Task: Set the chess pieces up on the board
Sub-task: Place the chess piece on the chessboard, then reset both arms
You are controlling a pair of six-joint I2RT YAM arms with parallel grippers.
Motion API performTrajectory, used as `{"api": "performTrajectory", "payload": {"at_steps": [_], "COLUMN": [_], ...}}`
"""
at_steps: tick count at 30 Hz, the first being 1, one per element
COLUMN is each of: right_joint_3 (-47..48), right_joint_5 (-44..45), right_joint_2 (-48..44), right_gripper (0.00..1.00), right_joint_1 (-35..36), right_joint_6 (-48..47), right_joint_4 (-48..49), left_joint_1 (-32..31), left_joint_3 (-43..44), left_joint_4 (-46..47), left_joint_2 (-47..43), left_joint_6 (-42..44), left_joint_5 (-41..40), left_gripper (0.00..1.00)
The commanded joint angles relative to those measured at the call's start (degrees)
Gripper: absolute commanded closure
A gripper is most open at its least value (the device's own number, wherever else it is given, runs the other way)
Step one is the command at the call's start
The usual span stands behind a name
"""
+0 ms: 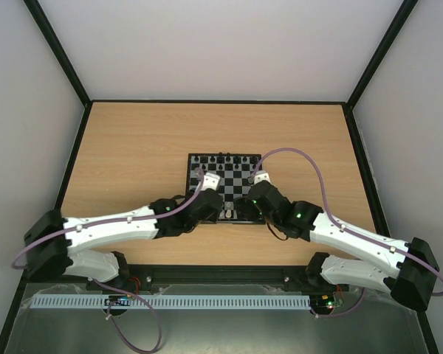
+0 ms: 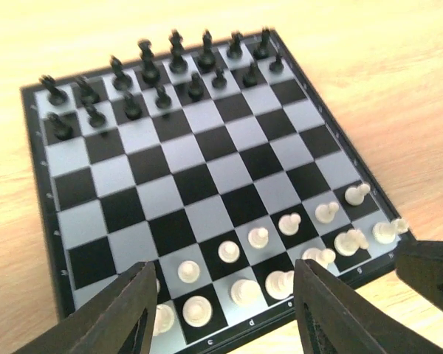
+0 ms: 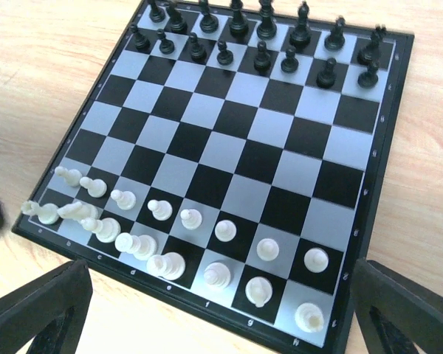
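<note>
The small black-and-white chequered chessboard (image 3: 380,151) with its thin black border lies midway across the light wooden table (image 1: 133,147), toward the table's near edge. The tiny whitish chess pieces (image 3: 225,230) fill two rows along the board's near edge, while the tiny black pieces (image 3: 262,55) fill the far two. The left gripper (image 2: 223,267) stands partly open and empty. The right gripper (image 3: 221,267) is spread wide and also empty, and both hang over that near edge. The whitish pieces look very light, smooth and easily toppled. They are probably best pinched at the head from straight above, with the jaws set narrow so the close neighbours stay untouched.
</note>
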Motion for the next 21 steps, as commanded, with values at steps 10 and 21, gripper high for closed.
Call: {"api": "performTrajectory", "payload": {"at_steps": [10, 21], "right_joint_3": [4.67, 3.66], "right_joint_5": [6.15, 0.09], "right_joint_2": [-2.17, -2.41], "right_gripper": [0.01, 0.01], "right_joint_1": [-0.15, -26.32], "right_joint_6": [1.77, -0.93], "right_joint_4": [-2.62, 5.39], "left_joint_1": [0.96, 18.14], "left_joint_3": [-3.58, -9.07], "left_joint_4": [-3.41, 6.55], "left_joint_2": [-18.54, -22.98], "left_joint_6": [-0.97, 2.99], "left_joint_5": [-11.07, -11.67], "left_gripper": [0.01, 0.01]}}
